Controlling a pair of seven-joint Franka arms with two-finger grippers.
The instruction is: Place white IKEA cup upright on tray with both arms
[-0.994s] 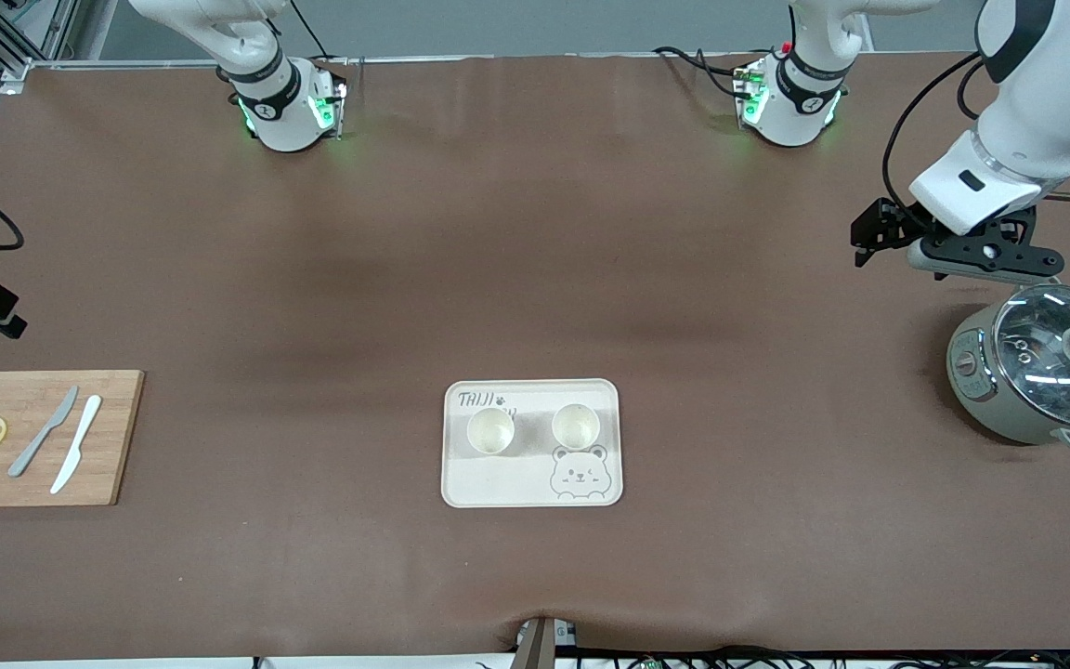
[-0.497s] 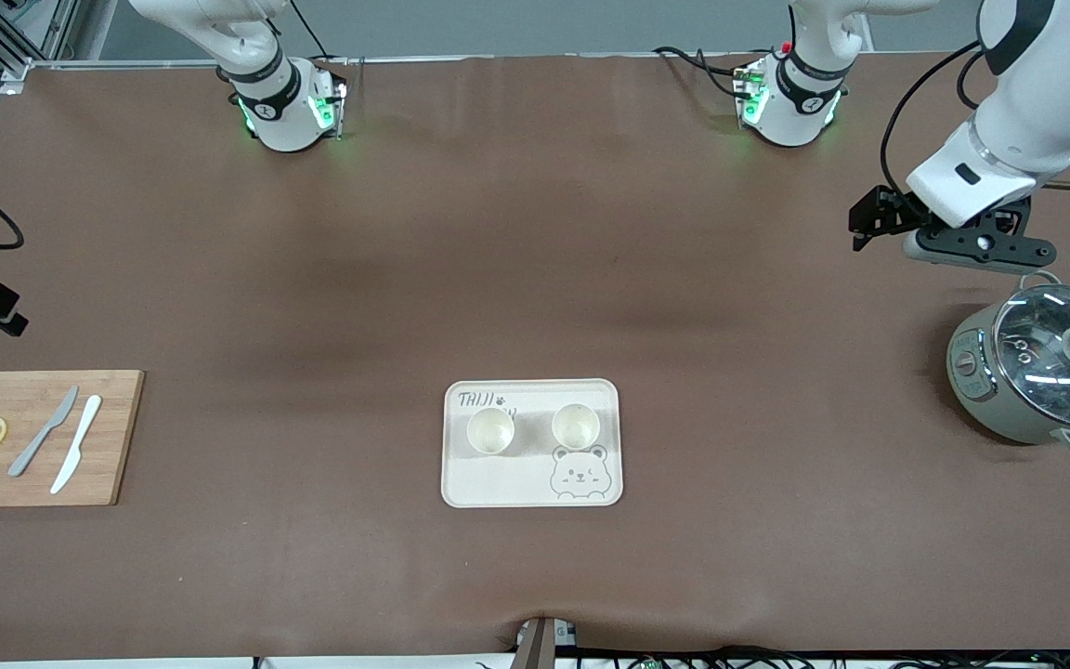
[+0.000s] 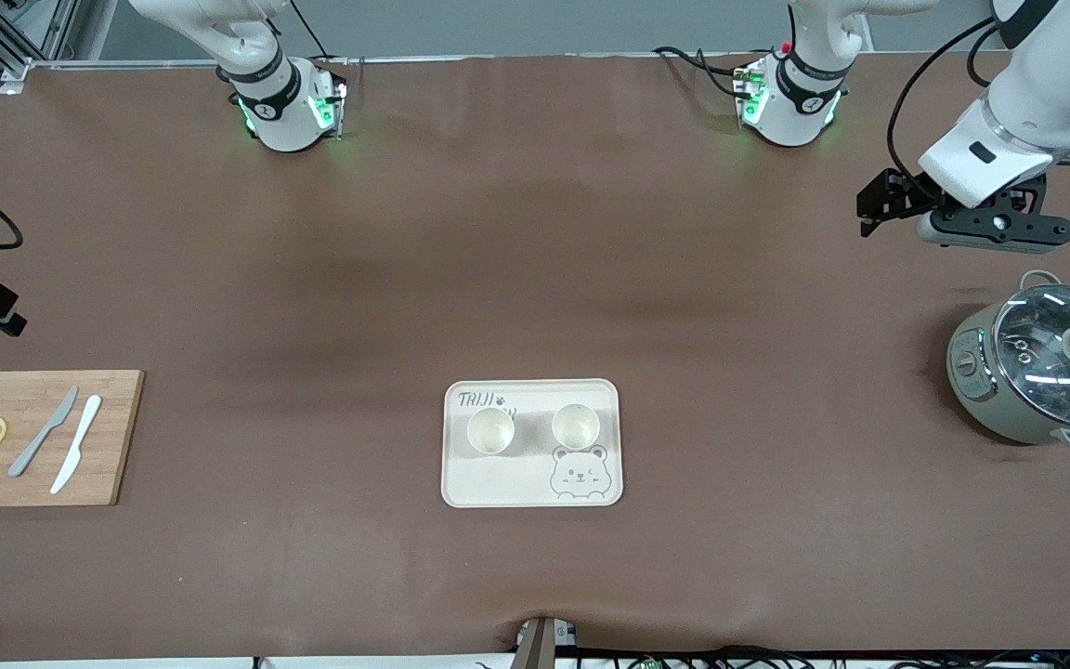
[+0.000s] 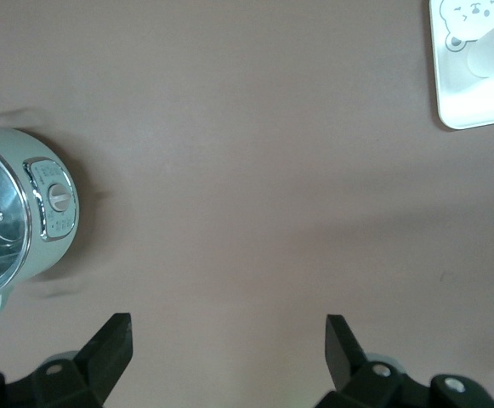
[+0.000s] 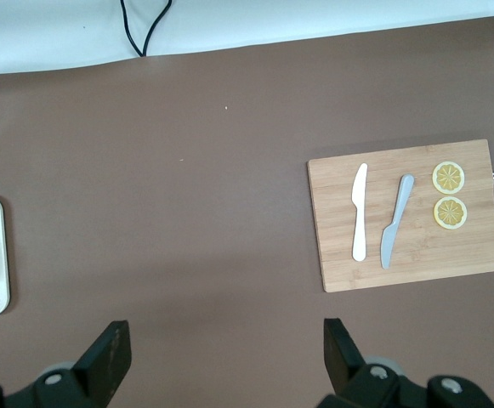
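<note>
Brown table covering (image 3: 535, 279) is spanning the whole workspace. At the left arm's end, a lidded pot (image 3: 1041, 374) is sitting, and the left gripper (image 4: 228, 344) is hovering over bare covering beside it, jaws standing wide and holding nothing. A wooden cutting board (image 3: 38, 437) is lying at the right arm's end; the right gripper (image 5: 225, 348) is hanging over bare covering, jaws wide, empty. The tray (image 3: 532, 488) is lying mid-table, carrying two upright white cups (image 3: 490, 430) (image 3: 576, 426) side by side.

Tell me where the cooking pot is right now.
The cooking pot sits lidded at the left arm's end of the table, nearer the front camera than the open left gripper hovering close by.
</note>
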